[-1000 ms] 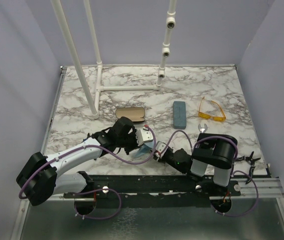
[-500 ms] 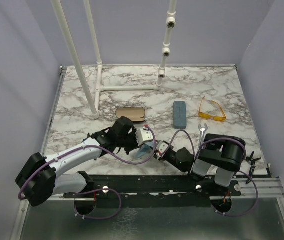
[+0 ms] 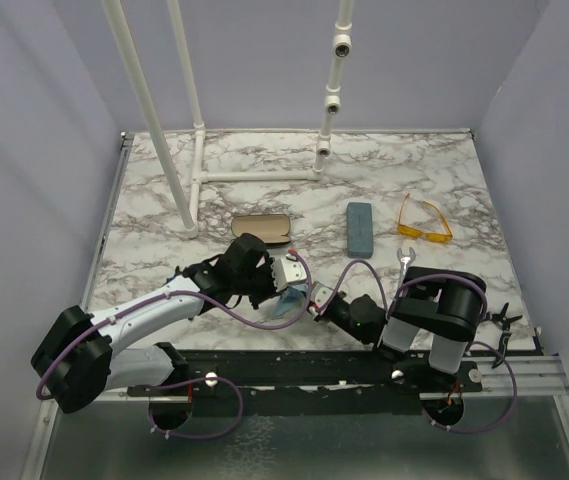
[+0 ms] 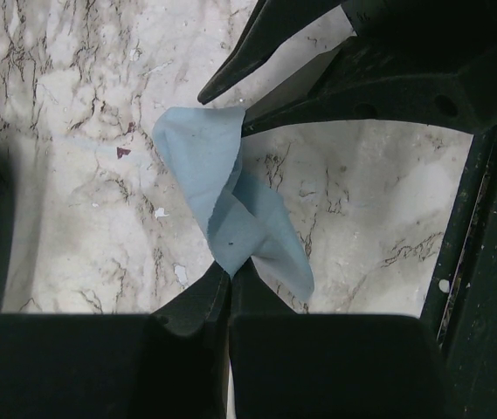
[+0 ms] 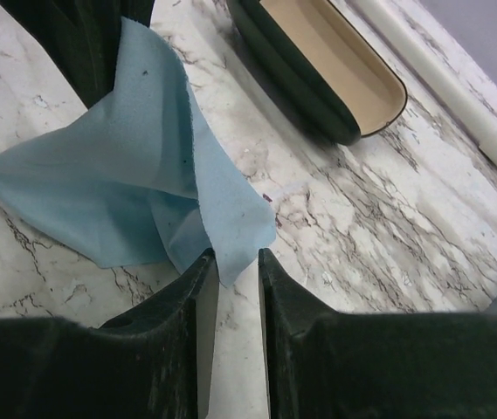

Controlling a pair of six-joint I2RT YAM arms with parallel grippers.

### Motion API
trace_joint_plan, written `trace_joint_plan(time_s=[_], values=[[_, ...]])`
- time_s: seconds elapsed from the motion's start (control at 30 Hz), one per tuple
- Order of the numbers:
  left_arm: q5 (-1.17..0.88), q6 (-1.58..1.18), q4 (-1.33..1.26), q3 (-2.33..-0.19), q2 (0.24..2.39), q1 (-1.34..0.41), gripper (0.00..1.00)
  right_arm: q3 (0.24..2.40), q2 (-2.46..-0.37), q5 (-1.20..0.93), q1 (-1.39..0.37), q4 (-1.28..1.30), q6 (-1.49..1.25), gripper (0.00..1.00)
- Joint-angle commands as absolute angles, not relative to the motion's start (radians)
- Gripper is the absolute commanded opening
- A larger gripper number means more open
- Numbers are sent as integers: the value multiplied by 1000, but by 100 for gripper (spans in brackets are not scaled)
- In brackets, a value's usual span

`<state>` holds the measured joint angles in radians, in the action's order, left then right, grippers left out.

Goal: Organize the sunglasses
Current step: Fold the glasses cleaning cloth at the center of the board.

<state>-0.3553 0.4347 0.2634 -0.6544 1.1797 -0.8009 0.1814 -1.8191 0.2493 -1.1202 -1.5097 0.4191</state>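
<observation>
Starting at the left, the left claw (image 4: 229, 272) has its fingers pressed together on a fold of a light blue cloth (image 4: 222, 188), which stands crumpled over the marbled desk (image 4: 73, 157). Behind it, toward the middle of the desk, a black oval case (image 3: 261, 229) lies open with its tan lining up. Just right of the cloth, the right claw (image 5: 235, 262) faces the left one. Its fingers stand a narrow gap apart, with the cloth's lower corner at the mouth of that gap and bare desk showing between them. Farther right lies a blue-grey oblong case (image 3: 360, 229), closed. Near it on the right are the yellow-orange sunglasses (image 3: 423, 220), their temples unfolded. A dark pliers-like tool sits at the near right edge of the desk, next to the right arm and well apart from both cases.
</observation>
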Motion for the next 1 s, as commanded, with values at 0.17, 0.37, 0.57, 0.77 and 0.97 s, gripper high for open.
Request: trace_joint_plan(time_s=[0.17,0.37,0.57,0.77,0.97], values=[[-380,449,253,-647,1156,-807,0,200,-1783,250,-1127,-1650,445,13],[-323,489,266,-658,1142,-806,0,184,-1656,251,-1127,-1497,446,0],[-260,576,289,-683,1123,-807,0,262,-1417,225,-1121,-1002,393,1],[-121,716,313,-716,1112,-807,0,336,-1249,207,-1083,-685,382,0],[-16,856,288,-738,1113,-806,0,446,-1223,174,-1012,-493,372,1]])
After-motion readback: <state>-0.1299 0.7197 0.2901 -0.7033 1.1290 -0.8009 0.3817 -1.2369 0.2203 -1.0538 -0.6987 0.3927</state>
